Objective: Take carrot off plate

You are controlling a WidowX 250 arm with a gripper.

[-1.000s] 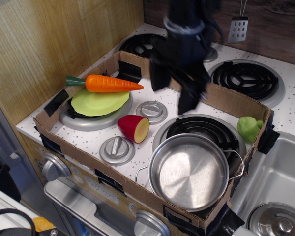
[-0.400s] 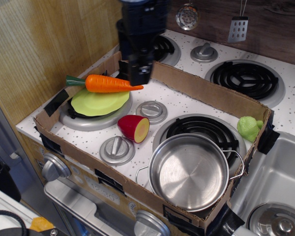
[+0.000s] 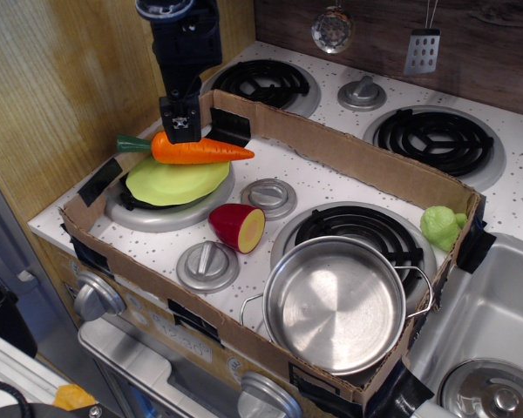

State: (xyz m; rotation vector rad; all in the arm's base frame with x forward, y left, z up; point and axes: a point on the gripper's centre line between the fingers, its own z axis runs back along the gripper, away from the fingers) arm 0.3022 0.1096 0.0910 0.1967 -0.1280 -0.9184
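The orange carrot [image 3: 200,149] with its dark green stem [image 3: 132,144] lies across the far rim of the lime-green plate [image 3: 176,182], which rests on the front-left burner. My gripper [image 3: 181,131] hangs straight down over the carrot's thick end, its black fingertips [image 3: 181,124] at or just above the carrot's top. I see the fingers edge-on as one narrow block, so the gap between them does not show.
A cardboard wall [image 3: 366,165] fences the work area. Inside it are a red-and-yellow halved fruit [image 3: 239,226], a steel pot [image 3: 336,303], stove knobs [image 3: 269,195] and a green toy [image 3: 441,225]. A wooden panel [image 3: 70,78] stands at the left and a sink [image 3: 492,322] at the right.
My gripper has swung from the middle of the stove leftward, and now hangs over the carrot's thick end. The carrot and plate have not moved.
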